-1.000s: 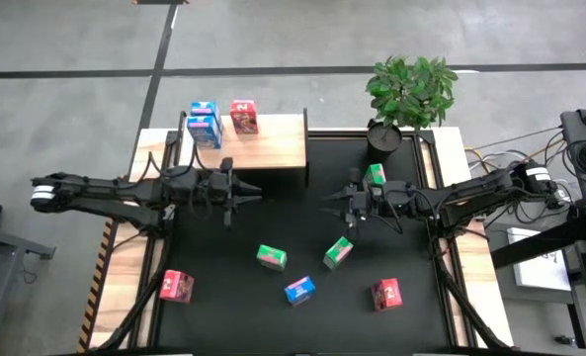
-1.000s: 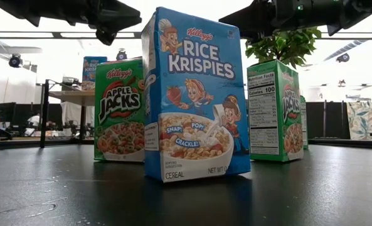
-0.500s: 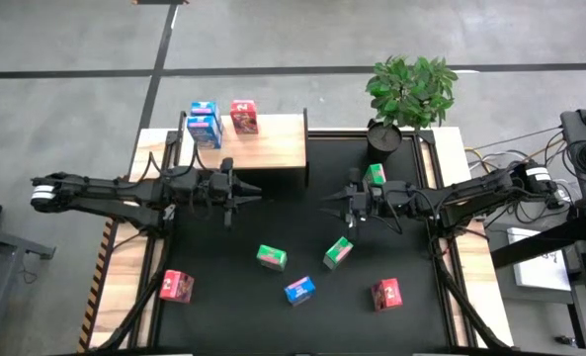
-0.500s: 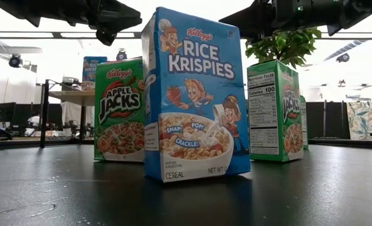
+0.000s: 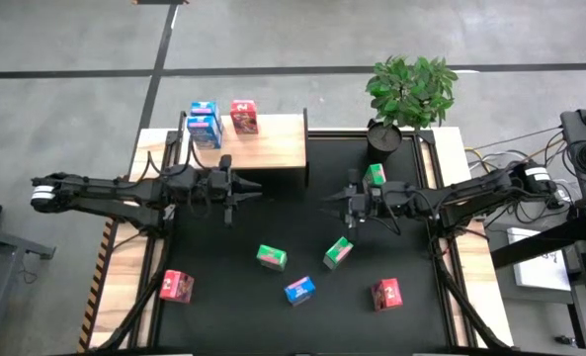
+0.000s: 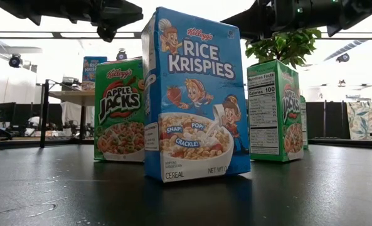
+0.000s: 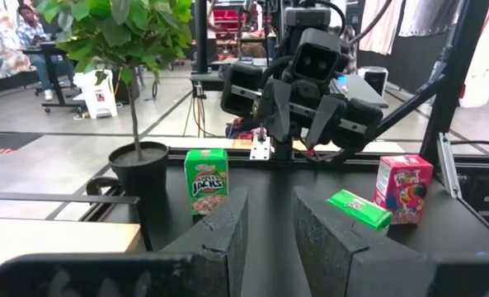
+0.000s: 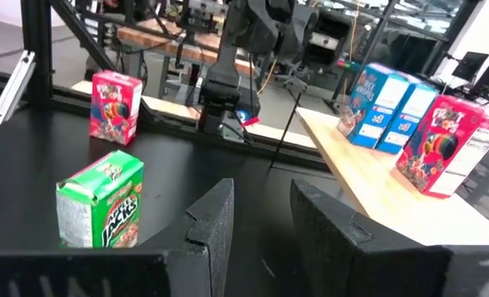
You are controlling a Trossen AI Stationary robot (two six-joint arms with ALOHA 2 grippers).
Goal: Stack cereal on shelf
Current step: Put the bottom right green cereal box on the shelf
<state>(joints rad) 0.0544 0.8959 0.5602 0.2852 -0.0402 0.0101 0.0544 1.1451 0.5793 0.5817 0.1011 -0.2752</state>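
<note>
The pale wooden shelf stands at the far left of the black mat. Two blue cereal boxes and a red one stand upright on its top. On the mat stand two green boxes, a blue box and two red boxes. A third green box stands beside my right arm. My left gripper hovers open and empty just near of the shelf. My right gripper hovers open and empty, facing it across the mat's middle.
A potted plant stands at the mat's far right corner. In the low view the blue box stands in front, with green boxes behind it. Bare mat lies between the two grippers.
</note>
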